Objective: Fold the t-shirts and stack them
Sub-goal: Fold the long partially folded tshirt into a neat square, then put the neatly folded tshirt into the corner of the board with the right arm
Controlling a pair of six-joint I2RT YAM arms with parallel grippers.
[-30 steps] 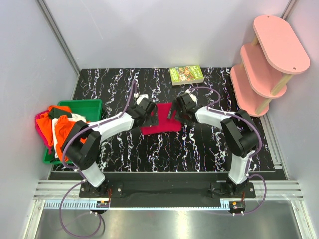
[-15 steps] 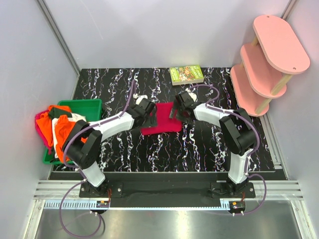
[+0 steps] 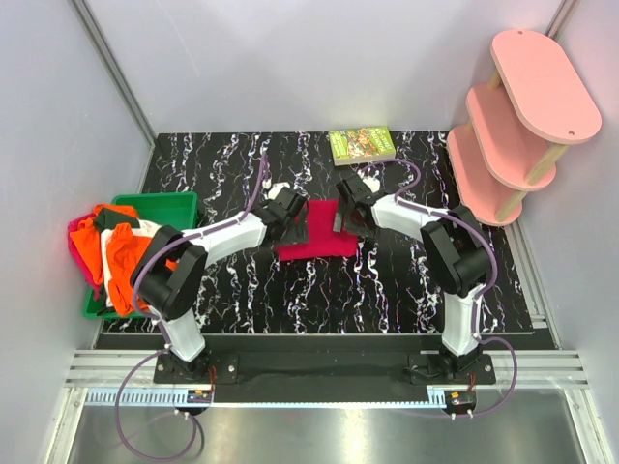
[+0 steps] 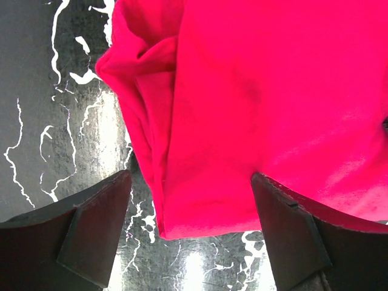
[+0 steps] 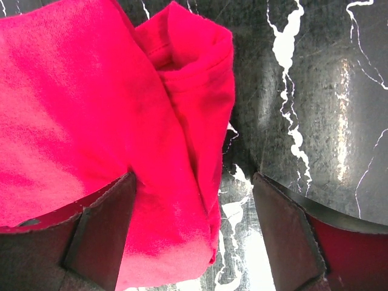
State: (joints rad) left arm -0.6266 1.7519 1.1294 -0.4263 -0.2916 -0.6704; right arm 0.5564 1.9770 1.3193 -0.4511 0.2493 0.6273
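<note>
Since a sec ago both arms slid a bit toward the green-covered book [image 3: 362, 144]. The right one moved more, and the red cloth hardly shifted.

The crimson-red t-shirt [image 3: 314, 232] lies flat on the table, just on the near side of the book and slightly left of it. It is already a compact, roughly square packet. In the wrist views its side edges are doubled over [image 4: 151, 121] [image 5: 194, 91].

The left gripper [image 3: 292, 218] is at the shirt side far from the book, and the right gripper [image 3: 340, 213] is at the side under the book. Both have jaws wide, each straddling a folded edge, w/ nothing pinched as far as I see [image 4: 191, 179] [image 5: 194, 179].

Progress, I think: approx. one shirt nearly folded, maybe one more fold or only smoothing is left.

The rest are orange [image 3: 121, 253], white [image 3: 145, 230] and magenta-pink [image 3: 75, 234] shirts. They are crumpled in and over the green bin [image 3: 160, 201], well left of the book and nearer the arms. They are not folded and no stack is begun, so most work remains.
</note>
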